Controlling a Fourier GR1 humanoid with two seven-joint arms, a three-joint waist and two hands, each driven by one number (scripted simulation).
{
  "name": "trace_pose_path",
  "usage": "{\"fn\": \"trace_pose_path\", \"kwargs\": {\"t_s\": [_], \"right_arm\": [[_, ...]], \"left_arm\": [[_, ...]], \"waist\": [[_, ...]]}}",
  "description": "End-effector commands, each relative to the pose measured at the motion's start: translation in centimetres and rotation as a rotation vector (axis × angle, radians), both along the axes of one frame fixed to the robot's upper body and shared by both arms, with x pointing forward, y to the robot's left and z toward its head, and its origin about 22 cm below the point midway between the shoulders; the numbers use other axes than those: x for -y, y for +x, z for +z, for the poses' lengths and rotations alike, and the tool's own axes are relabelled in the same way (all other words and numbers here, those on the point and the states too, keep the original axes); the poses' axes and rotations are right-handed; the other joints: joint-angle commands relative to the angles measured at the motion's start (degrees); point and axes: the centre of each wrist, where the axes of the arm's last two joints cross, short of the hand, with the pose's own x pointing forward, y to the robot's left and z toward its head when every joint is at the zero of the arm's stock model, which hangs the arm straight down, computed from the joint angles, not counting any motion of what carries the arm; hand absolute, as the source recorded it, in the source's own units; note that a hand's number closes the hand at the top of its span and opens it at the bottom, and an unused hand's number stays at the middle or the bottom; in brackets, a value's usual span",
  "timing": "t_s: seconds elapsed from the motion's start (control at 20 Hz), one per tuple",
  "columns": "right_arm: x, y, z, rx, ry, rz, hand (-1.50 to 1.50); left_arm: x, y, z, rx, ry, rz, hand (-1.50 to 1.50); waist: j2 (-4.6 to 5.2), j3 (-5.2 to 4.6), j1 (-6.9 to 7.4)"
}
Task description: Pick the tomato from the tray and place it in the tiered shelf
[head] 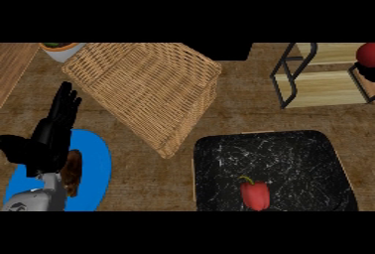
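Observation:
A black marbled tray [293,149] lies at the lower right, and the only thing on it is a red bell pepper [255,194] with a green stem. The tiered shelf [326,87], black frame with pale wooden boards, stands at the upper right. A round red tomato [367,53] sits at the shelf's right side, cut off by the view's edge. My left hand [51,131] is open at the far left, fingers straight and pointing up, above a blue plate. My right hand shows in part at the right edge, just below the tomato.
A large wicker basket [147,89] lies tilted in the middle, between my left hand and the shelf. The blue plate [95,168] at the lower left holds a brown item [72,171]. A pot [60,49] stands at the top left.

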Motion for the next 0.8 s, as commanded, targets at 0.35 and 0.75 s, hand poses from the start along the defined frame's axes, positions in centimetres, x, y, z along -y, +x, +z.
{"fn": "trace_pose_path", "kwargs": {"t_s": [0.35,0.75], "right_arm": [[-0.5,3.2,-0.3,-0.050,0.161,-0.009,-1.50],[1.4,2.0,-2.3,0.006,0.219,0.068,-1.50]], "left_arm": [[0.2,-0.2,-0.2,0.007,0.005,-0.010,0.00],[2.2,-0.9,-0.7,-0.002,-0.002,0.008,0.00]], "waist": [[0.33,0.03,0.87],[0.20,0.05,0.43]]}}
